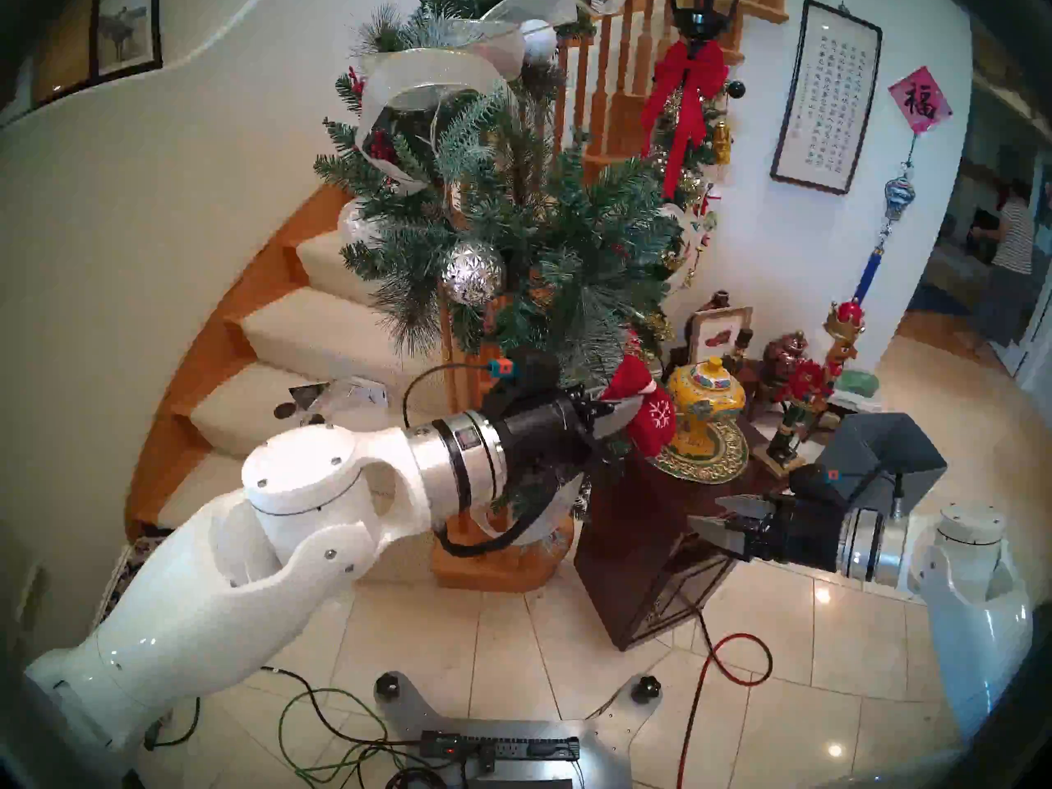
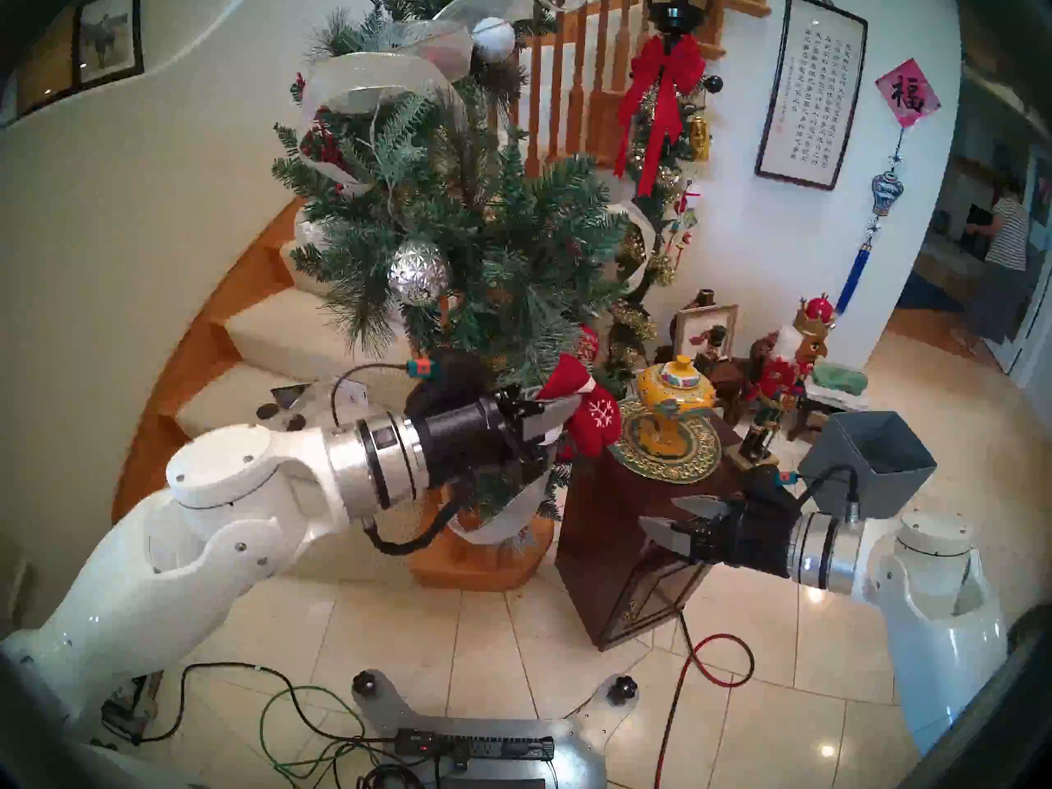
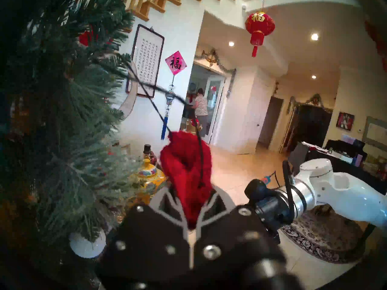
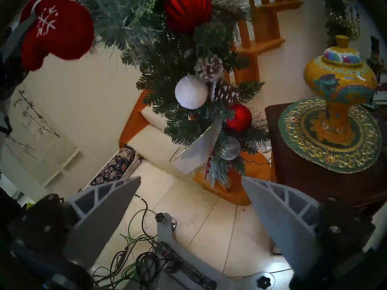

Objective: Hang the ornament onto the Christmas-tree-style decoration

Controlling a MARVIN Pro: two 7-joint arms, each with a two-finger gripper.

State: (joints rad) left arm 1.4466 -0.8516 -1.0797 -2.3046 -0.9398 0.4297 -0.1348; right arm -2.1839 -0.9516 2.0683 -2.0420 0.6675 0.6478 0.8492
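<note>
The ornament, a red mitten [image 1: 654, 420] with a white snowflake, is pinched at its cuff by my left gripper [image 1: 617, 415], which is shut on it. It hangs beside the lower right edge of the green pine garland [image 1: 512, 230], touching the needles. In the left wrist view the mitten [image 3: 186, 174] stands between the shut fingers, and its black loop stretches up towards a branch of the garland [image 3: 52, 115]; I cannot tell whether it is hooked. My right gripper [image 1: 711, 514] is open and empty, low at the right, in front of the dark table. The right wrist view shows the mitten [image 4: 56, 32] at the upper left.
A dark wooden side table [image 1: 637, 543] stands right of the garland with a yellow lidded vase [image 1: 706, 400] on a green doily. Figurines crowd behind it. A grey box [image 1: 876, 457] sits above my right wrist. Carpeted stairs [image 1: 319, 326] rise at the left. Cables [image 1: 734, 651] lie on the tiled floor.
</note>
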